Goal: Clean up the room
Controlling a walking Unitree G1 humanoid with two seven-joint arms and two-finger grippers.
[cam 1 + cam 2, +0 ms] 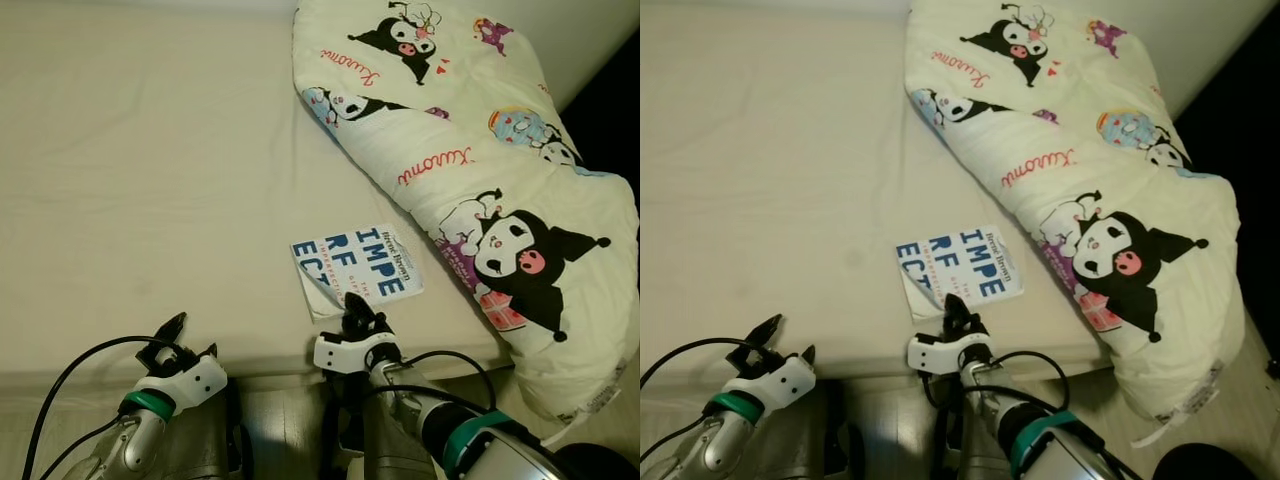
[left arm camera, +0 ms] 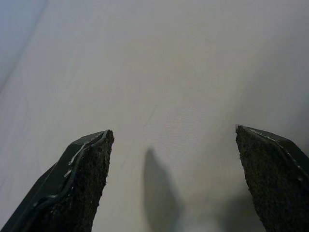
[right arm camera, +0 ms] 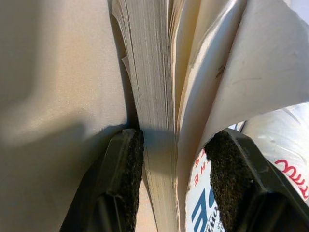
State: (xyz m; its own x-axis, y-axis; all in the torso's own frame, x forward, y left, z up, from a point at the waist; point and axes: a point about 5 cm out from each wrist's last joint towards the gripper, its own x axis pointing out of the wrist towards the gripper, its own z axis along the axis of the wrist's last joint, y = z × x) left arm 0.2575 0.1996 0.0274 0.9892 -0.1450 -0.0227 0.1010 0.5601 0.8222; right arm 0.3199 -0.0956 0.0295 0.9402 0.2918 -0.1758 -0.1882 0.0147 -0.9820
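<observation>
Paperback book (image 1: pixel 357 270): near front edge of bed (image 1: pixel 150 200), just beside quilt (image 1: pixel 470 150) at right. Light, floppy, cover corner curled up; pages likely to fan, cover to tear. Right gripper (image 1: pixel 358 310): fingers (image 3: pixel 123 179) astride page block at near corner, not yet clamped. Better hold prob. full thickness incl. cover. Left gripper (image 1: pixel 177 345): spread wide, empty, over front edge.

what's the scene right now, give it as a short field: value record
surface: cream bed sheet
book: paperback with blue letters, lying flat near the bed's front edge, a cover corner curled up
right gripper: at the book's near edge, one finger on either side of the page block and cover, not yet clamped
left gripper: open, over bare sheet near the front edge
quilt: cartoon-print quilt bunched on the right of the bed, beside the book
</observation>
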